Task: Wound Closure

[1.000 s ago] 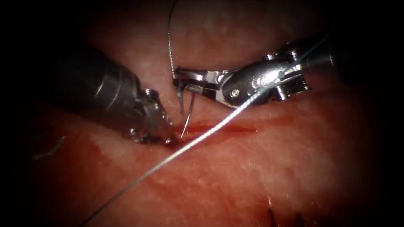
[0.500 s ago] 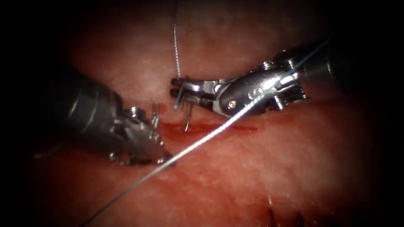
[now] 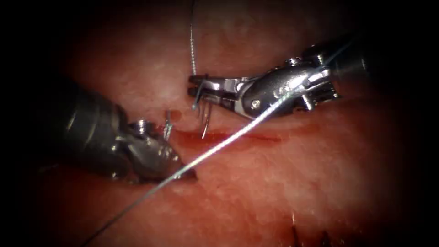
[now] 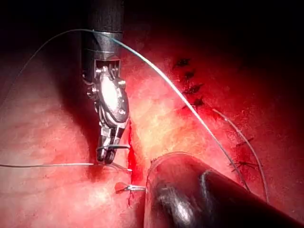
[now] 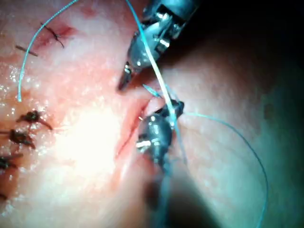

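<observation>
right claw (image 3: 195,91) is clamped on the needle (image 3: 206,120), gripping it near its upper end. the rest of the curve hangs down toward the cut (image 3: 247,136). the point sits right at the cut's upper lip, near its left end, and i can't tell whether it has bitten into the tissue (image 3: 283,183) or only touches it. most of the needle's length is out in the open.

thread (image 3: 219,147) runs in one long line from beside my right claw down across the cut and off past my left claw (image 3: 185,173). another strand climbs straight up from the right claw's tip.

left claw lies low on the tissue, below the cut's left part, and looks closed to a point. the thread crosses right over it, and i can't make out whether it grips that strand or the strand only lies on top. a short thread end (image 3: 167,126) stands up just beside it.

where are we? the left wrist view shows a row of dark stitches (image 4: 190,88) already tied further along, so part of the closure is done. here the cut gapes, wet with red fluid, with no stitch bridging it that i can see. i judge this stretch is yet to be closed.
</observation>
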Robot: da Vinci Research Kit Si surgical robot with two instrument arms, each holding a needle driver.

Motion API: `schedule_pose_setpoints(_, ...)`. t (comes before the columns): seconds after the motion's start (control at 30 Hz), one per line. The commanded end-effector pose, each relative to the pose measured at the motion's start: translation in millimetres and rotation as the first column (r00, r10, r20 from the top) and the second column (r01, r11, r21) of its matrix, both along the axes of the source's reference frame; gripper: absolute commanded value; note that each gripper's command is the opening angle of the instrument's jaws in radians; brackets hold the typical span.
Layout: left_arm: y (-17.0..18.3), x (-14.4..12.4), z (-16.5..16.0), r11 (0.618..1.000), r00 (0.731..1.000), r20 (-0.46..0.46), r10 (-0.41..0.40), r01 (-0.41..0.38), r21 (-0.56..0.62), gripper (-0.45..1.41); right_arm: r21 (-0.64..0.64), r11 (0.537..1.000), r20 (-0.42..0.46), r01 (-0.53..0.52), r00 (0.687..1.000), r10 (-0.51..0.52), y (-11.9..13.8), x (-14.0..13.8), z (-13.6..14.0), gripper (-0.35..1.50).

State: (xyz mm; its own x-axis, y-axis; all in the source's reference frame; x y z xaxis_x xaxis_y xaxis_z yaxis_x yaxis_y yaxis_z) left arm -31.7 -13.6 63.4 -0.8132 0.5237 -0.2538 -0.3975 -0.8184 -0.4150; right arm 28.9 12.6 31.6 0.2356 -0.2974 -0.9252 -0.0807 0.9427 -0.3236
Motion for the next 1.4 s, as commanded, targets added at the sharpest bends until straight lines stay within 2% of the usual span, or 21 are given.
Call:
schedule_pose_setpoints(0.03, -1.0, -0.3, 0.7, 1.000, 1.000, 0.014, -0.009, 0.009, -0.010, -0.45, 0.002, 1.000, -0.003, -0.009, 1.000, 0.009, -0.8, 1.0, 0.3, -0.35)
schedule_pose_setpoints(0.23, -0.9, -0.2, 1.3, 1.000, 1.000, 0.025, -0.018, 0.018, -0.024, -0.45, -0.002, 0.999, -0.002, -0.043, 0.999, 0.043, -0.9, 2.0, 0.3, -0.35)
schedule_pose_setpoints(0.4, -1.1, -0.1, 1.2, 0.999, 0.999, 0.029, -0.021, 0.022, -0.027, -0.45, -0.012, 0.999, -0.001, -0.053, 0.999, 0.053, -2.1, 3.1, 0.6, -0.35)
schedule_pose_setpoints(0.57, -1.6, 0.5, 1.0, 0.999, 0.999, 0.031, -0.017, 0.018, -0.028, -0.45, 0.006, 0.999, -0.002, -0.049, 0.999, 0.049, -2.2, 2.7, 0.6, -0.35)
schedule_pose_setpoints(0.8, -2.6, 0.9, 1.7, 0.999, 0.999, 0.028, -0.015, 0.016, -0.038, -0.45, 0.100, 0.990, -0.057, -0.100, 0.993, 0.106, -2.0, 1.5, 0.2, -0.35)
schedule_pose_setpoints(1.07, -2.8, 0.9, 2.4, 0.999, 1.000, 0.026, -0.015, 0.016, -0.044, -0.45, 0.195, 0.967, -0.077, -0.163, 0.981, 0.181, -2.2, 1.7, -0.4, -0.35)
schedule_pose_setpoints(1.4, -2.8, 1.2, 2.4, 0.999, 0.999, 0.036, -0.017, 0.019, -0.051, -0.45, 0.303, 0.937, -0.104, -0.174, 0.971, 0.214, -1.6, 1.1, -0.9, -0.35)
